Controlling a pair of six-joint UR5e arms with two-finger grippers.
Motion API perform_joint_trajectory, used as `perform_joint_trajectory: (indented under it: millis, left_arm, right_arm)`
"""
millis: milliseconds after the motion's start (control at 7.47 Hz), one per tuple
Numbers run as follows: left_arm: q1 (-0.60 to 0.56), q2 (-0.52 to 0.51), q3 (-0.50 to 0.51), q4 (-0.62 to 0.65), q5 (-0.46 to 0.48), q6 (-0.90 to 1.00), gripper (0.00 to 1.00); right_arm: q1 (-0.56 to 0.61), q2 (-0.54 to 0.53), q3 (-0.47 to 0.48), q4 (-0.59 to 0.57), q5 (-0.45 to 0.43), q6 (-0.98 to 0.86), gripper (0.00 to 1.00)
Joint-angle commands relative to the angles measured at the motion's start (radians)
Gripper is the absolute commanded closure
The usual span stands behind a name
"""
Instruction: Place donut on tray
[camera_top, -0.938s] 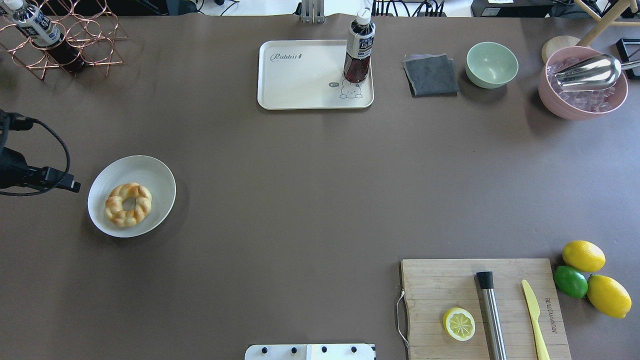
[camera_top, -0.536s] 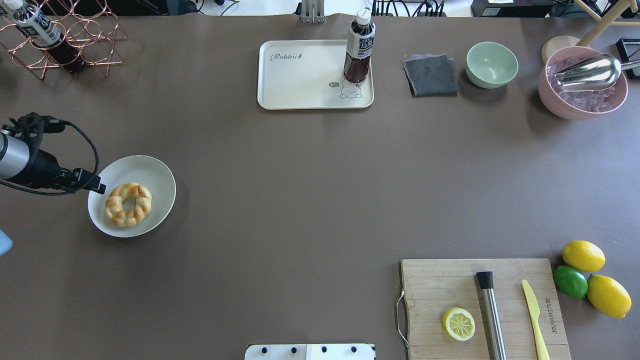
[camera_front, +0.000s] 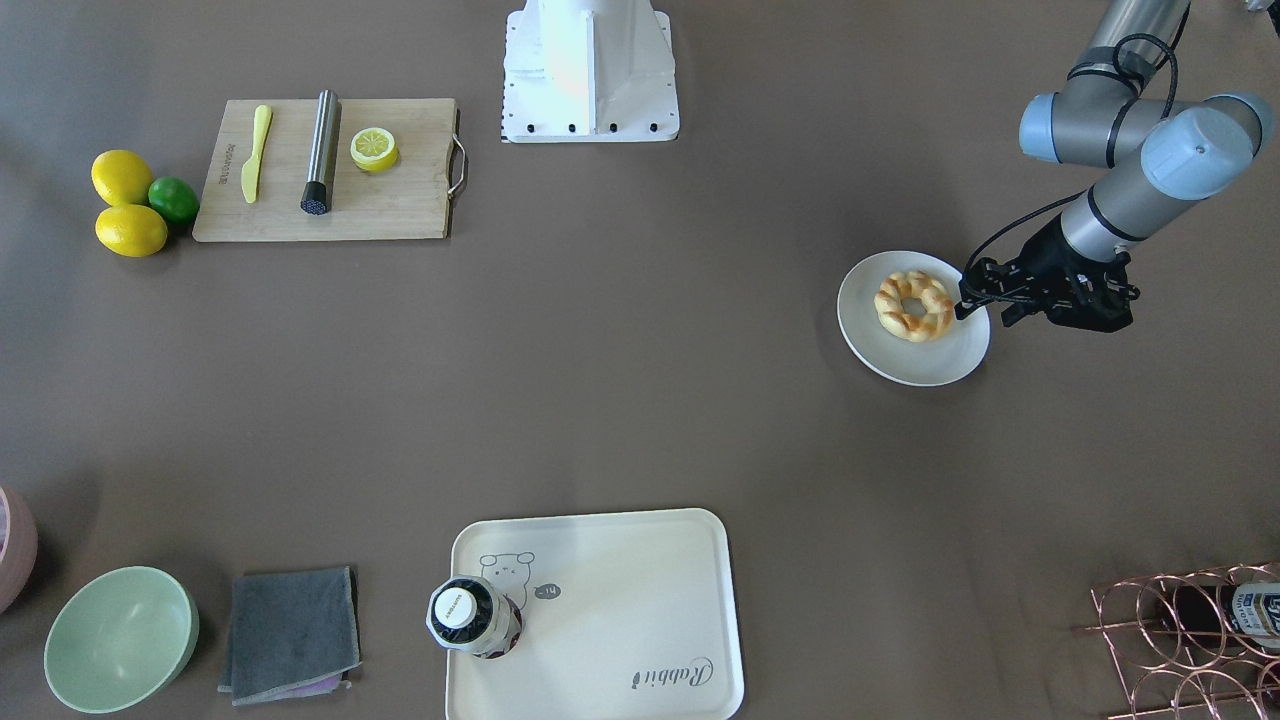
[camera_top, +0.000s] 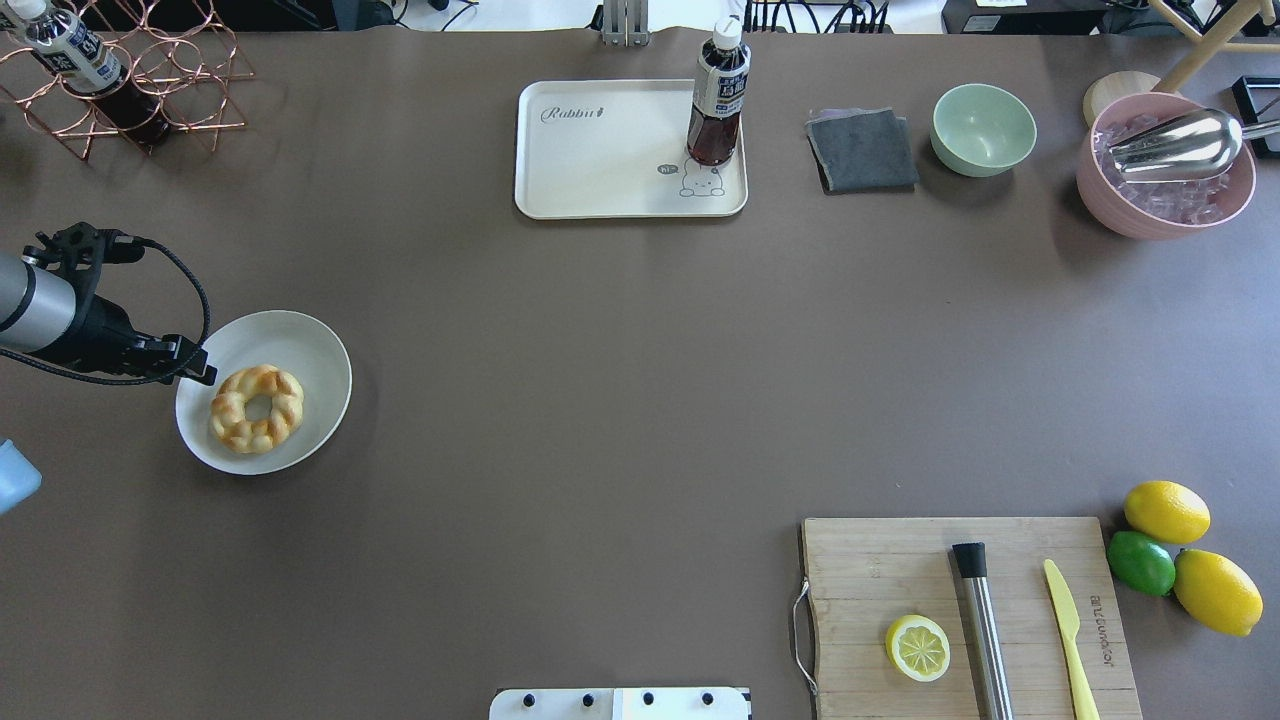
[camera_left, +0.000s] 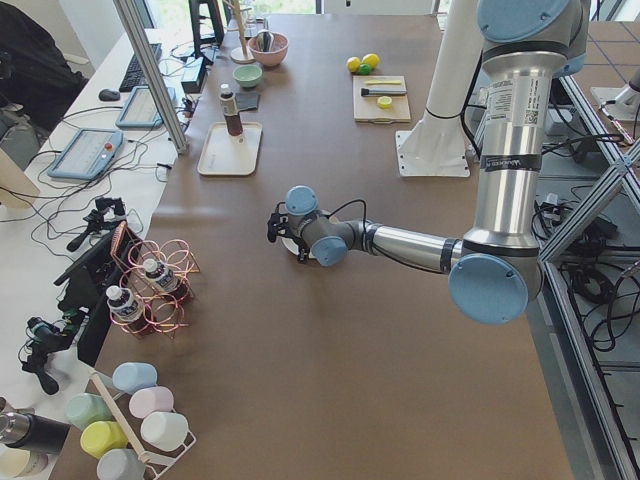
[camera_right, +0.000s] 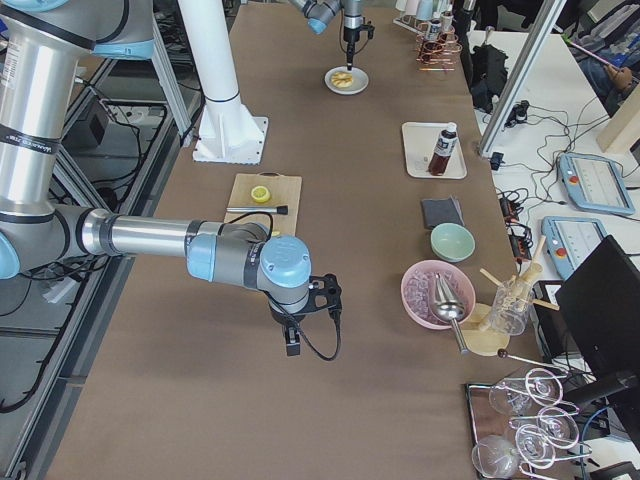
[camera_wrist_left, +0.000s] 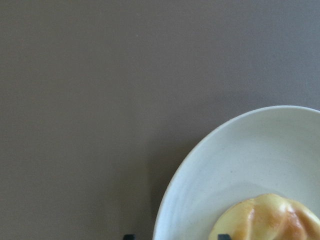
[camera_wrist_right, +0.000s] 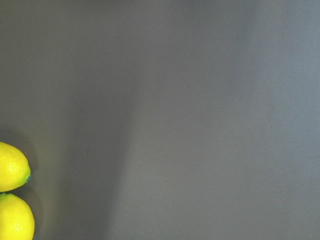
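The donut (camera_top: 257, 408) is golden-yellow with browned twists and lies on a round white plate (camera_top: 310, 350) at the table's left. It also shows in the front view (camera_front: 913, 305) and in the left wrist view (camera_wrist_left: 270, 220). My left gripper (camera_top: 200, 372) hangs at the plate's left rim, beside the donut, open and empty. Its two fingertips (camera_wrist_left: 129, 236) show apart in the wrist view. The cream tray (camera_top: 600, 160) sits at the far middle with a dark bottle (camera_top: 716, 95) on its right corner. My right gripper (camera_right: 290, 345) shows only in the right side view, empty, and I cannot tell whether it is open or closed.
A cutting board (camera_top: 900, 570) at the near right holds a halved lemon (camera_top: 917, 648), a steel muddler (camera_top: 980, 620) and a yellow knife (camera_top: 1068, 625). Lemons and a lime (camera_top: 1140, 562) lie beside it. A grey cloth (camera_top: 862, 150), green bowl (camera_top: 984, 130), pink ice bowl (camera_top: 1165, 165) and copper rack (camera_top: 130, 80) line the far edge.
My left arm has come in from the left edge toward the plate. Its gripper now stands at the plate's left rim. The donut and tray have not moved.
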Motion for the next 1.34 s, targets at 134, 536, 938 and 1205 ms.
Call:
perform_joint_trajectory:
  millis: [134,536,938,1205]
  left_arm:
    - [0.002,-0.002,0.025,-0.005,-0.001,-0.004,0.52]
    - [0.003,-0.009,0.025,-0.003,-0.001,-0.033,0.53]
    - [0.011,-0.008,0.028,-0.003,-0.001,-0.035,0.56]
    - [0.011,-0.008,0.028,-0.002,-0.001,-0.040,0.56]
  right_arm:
    - [0.000,0.000,0.002,0.000,0.000,0.000,0.01]
    - [0.000,-0.008,0.005,0.000,0.002,0.000,0.01]
    - [0.000,-0.009,0.005,0.000,0.002,-0.002,0.01]
    - [0.000,-0.009,0.007,0.000,0.002,-0.002,0.01]
